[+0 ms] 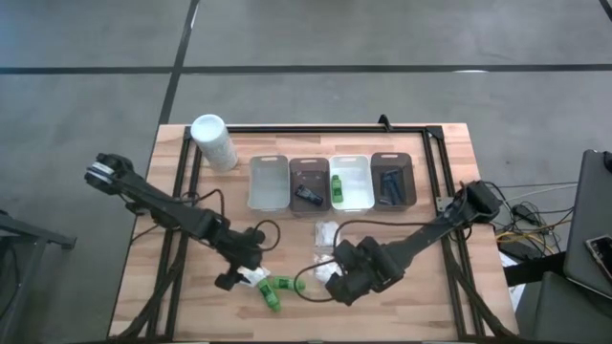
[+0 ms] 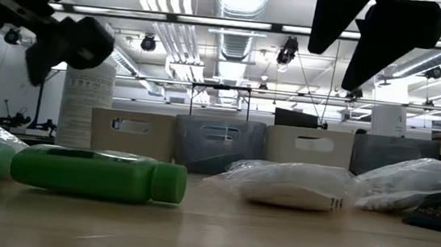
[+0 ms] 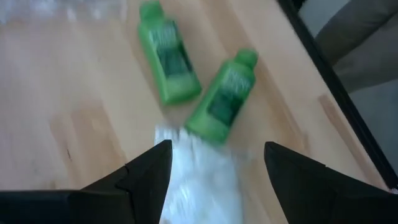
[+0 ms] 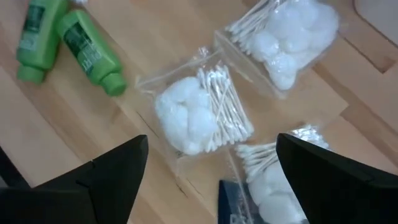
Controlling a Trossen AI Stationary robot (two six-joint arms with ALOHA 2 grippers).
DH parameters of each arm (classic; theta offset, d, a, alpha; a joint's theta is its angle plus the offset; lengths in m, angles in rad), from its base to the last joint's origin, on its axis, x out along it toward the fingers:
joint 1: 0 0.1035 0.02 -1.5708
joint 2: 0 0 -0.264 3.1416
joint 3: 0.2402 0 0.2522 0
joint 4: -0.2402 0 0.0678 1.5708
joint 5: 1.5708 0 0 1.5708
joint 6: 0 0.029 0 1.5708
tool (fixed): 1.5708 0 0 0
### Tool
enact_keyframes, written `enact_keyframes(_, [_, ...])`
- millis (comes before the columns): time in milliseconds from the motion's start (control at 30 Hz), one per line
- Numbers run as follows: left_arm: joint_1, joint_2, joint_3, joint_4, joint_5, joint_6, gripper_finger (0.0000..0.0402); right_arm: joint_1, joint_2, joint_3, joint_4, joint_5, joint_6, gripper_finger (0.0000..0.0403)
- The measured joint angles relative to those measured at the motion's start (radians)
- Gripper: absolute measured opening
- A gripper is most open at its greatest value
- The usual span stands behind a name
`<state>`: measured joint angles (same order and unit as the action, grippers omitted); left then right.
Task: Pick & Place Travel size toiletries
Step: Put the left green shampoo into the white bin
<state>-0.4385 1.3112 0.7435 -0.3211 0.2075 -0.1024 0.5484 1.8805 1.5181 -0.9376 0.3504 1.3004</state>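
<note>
Two little green bottles (image 1: 277,290) lie on their sides near the table's near edge, also in the left wrist view (image 3: 222,96) and the low view (image 2: 98,174). A clear packet of white puffs (image 3: 199,171) lies on the wood between the fingers of my open left gripper (image 1: 241,274), which stands just over it. My open right gripper (image 1: 337,284) hovers above three more clear packets of puffs and swabs (image 4: 196,115), apart from them. A small flat dark piece (image 4: 231,200) lies beside those packets.
Four rectangular trays (image 1: 269,203) stand in a row toward the far edge; one holds dark pieces (image 1: 306,193), one a green bottle (image 1: 337,186), one dark sticks (image 1: 390,183). A tall white container (image 1: 213,141) stands at the far left. A black frame (image 1: 316,128) borders the table.
</note>
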Motion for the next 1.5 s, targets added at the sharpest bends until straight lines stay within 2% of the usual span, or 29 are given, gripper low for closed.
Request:
enact_keyframes(267, [-0.033, 0.134, 0.046, 0.127, 0.008, 0.1, 0.0259, 0.012, -0.004, 0.0, 0.001, -0.003, -0.013, 0.0343])
enact_keyframes(433, [-0.061, 0.245, 0.093, 0.116, 0.01, 0.152, 0.0259, 0.031, -0.004, 0.0, 0.0, -0.009, -0.012, 0.0331])
enact_keyframes(633, [-0.067, 0.33, 0.132, 0.119, -0.033, 0.199, 0.0259, 0.058, -0.006, 0.0, -0.002, -0.011, 0.005, 0.0327])
enact_keyframes(933, [-0.067, 0.396, 0.139, 0.081, -0.034, 0.207, 0.0257, 0.076, -0.006, 0.0, -0.016, -0.011, 0.02, 0.0351])
enact_keyframes(1067, [-0.067, 0.399, 0.141, 0.078, -0.036, 0.201, 0.0235, 0.076, -0.007, 0.0, -0.032, -0.011, 0.029, 0.0352])
enact_keyframes(1333, [-0.068, 0.397, 0.167, 0.063, -0.037, 0.171, 0.0165, 0.075, -0.019, 0.0, -0.033, 0.015, 0.024, 0.0326])
enact_keyframes(1500, [-0.067, 0.367, 0.167, 0.026, -0.047, 0.081, 0.0158, 0.059, -0.067, 0.0, -0.066, 0.034, 0.016, 0.031])
